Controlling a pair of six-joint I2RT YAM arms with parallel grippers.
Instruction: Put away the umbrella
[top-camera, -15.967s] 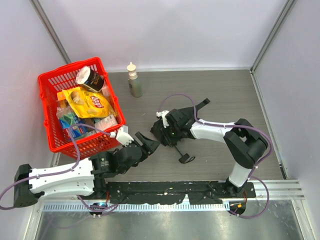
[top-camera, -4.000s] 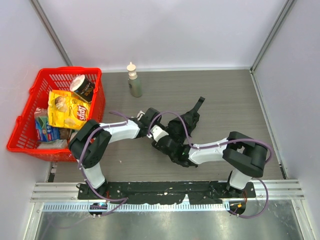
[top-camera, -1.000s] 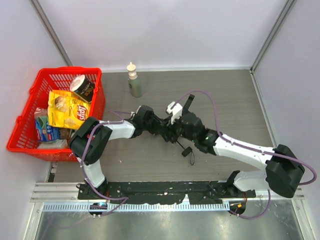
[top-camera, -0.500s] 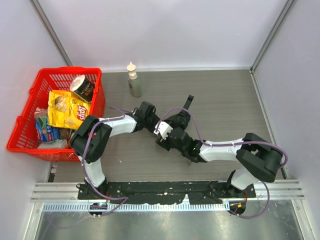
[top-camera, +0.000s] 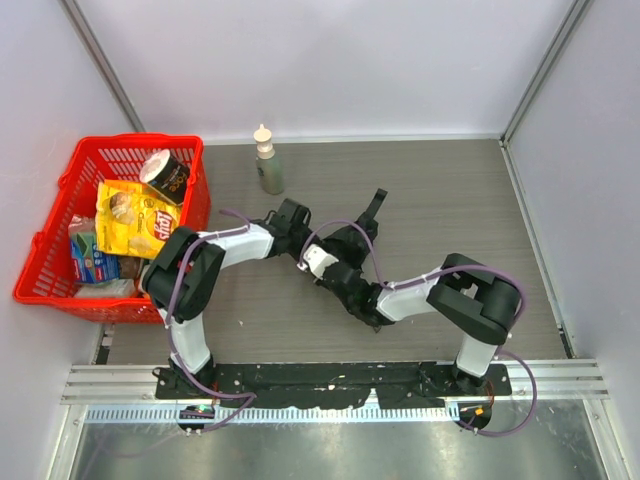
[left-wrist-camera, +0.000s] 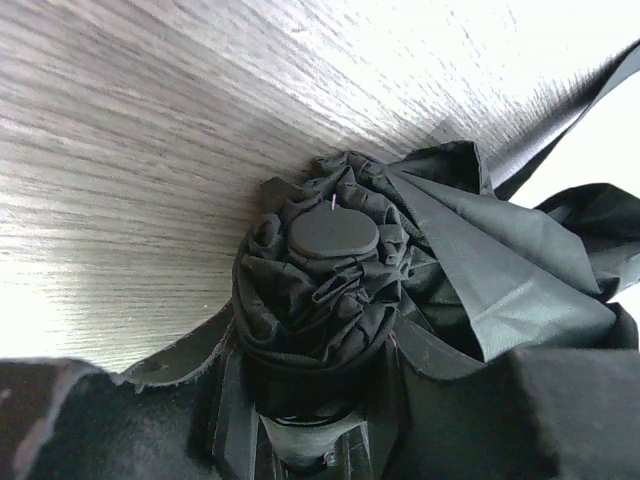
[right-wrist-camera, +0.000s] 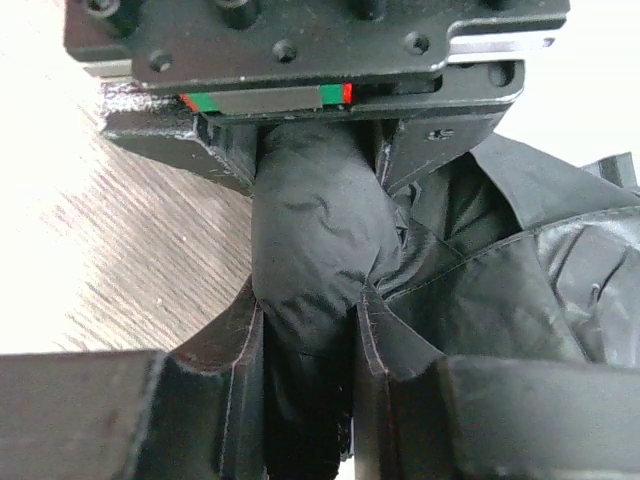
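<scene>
The black umbrella (top-camera: 352, 238) lies as a bunched dark bundle in the middle of the table, with a fabric strap sticking out at its far end. Its handle and wrist loop are hidden. My left gripper (top-camera: 298, 228) comes in from the left and is shut on the bundle. In the left wrist view the round end cap (left-wrist-camera: 333, 235) faces the camera, and the gathered fabric sits between the left gripper's (left-wrist-camera: 315, 350) jaws. My right gripper (top-camera: 330, 262) is shut on the umbrella from the near side. In the right wrist view the rolled fabric (right-wrist-camera: 310, 240) runs between the right gripper's (right-wrist-camera: 308, 340) jaws.
A red basket (top-camera: 192, 205) stands at the far left, holding a yellow chip bag (top-camera: 135, 218), a can (top-camera: 165, 175) and other packets. A small bottle (top-camera: 268, 162) stands at the back, beyond the left gripper. Walls close in the table on three sides.
The right arm's elbow has drawn in to the left, and its gripper has stayed on the umbrella. The handle and loop, visible a second ago, no longer show. The left gripper has moved down to the umbrella.
</scene>
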